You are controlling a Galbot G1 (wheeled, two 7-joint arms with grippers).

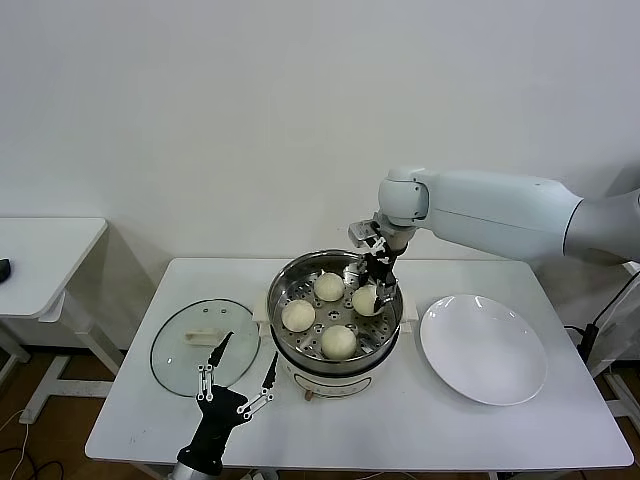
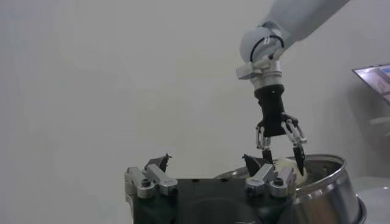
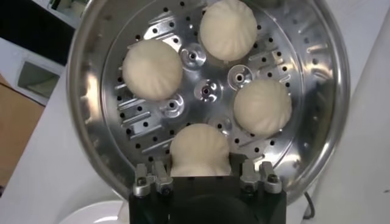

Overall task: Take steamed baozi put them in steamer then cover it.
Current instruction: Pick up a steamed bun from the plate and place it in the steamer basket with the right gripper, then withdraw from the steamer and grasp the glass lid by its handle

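steamed baozi (image 3: 198,151) on steamer (image 1: 283,290) tray, between right hand (image 1: 374,292) fingers

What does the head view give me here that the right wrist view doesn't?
Only the head view shows the cover lying flat on the table left of the steamer, the empty white plate on its right, and the left pincer open near the table's front edge. Only the right wrist view shows the perforated tray close up. Both show the steamer holding four baozi, with the right pincer around one baozi.
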